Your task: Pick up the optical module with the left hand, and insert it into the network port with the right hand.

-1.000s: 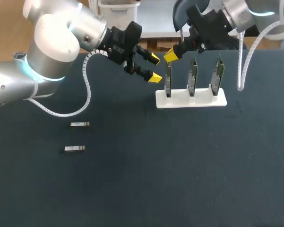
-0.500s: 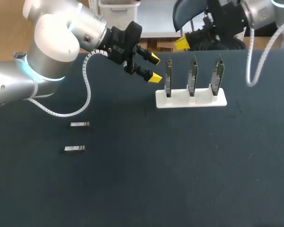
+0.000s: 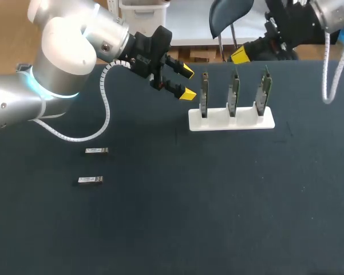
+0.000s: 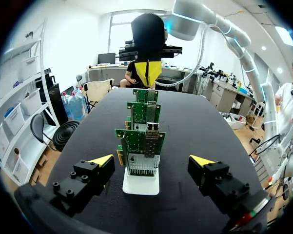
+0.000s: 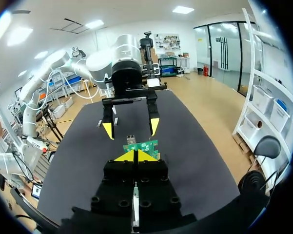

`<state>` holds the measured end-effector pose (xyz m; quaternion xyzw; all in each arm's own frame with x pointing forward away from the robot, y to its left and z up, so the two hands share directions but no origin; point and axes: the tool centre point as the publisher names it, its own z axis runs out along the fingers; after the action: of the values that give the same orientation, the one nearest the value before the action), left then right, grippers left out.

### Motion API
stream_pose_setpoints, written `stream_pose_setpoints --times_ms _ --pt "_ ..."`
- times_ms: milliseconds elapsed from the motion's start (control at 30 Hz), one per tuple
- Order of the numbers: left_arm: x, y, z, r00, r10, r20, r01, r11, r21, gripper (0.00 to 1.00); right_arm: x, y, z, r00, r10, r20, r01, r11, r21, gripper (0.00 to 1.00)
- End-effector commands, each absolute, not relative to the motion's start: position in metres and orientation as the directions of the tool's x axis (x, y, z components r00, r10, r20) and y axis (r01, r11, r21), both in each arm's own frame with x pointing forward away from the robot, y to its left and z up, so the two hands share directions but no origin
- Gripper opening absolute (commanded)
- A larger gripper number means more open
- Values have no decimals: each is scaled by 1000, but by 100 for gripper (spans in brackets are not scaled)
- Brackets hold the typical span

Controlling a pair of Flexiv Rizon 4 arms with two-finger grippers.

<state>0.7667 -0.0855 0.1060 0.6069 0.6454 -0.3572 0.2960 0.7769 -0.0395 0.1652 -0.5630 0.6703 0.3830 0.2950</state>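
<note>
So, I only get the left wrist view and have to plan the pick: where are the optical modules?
Observer: Out of your view. One optical module lies flat on the table, toward the left arm's side of the white holder; a second module lies just nearer the robot.
Operator: Is my arm close to them?
Observer: No, the left end effector hovers open beside the holder, well apart from both.
Operator: And the other arm?
Observer: The right end effector, by its own wrist view, has its tips shut together, nothing between them.
</note>
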Motion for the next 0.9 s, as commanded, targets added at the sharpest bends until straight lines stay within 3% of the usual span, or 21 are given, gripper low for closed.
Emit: stream_pose_setpoints --times_ms 33,900 --pt "768 -86 106 -90 576 -813 994 8 -104 100 778 -52 164 -197 -526 -827 -979 56 198 0" --pt "768 -86 106 -90 576 -813 994 8 -104 100 774 -68 147 -219 -574 -789 -969 34 244 0"
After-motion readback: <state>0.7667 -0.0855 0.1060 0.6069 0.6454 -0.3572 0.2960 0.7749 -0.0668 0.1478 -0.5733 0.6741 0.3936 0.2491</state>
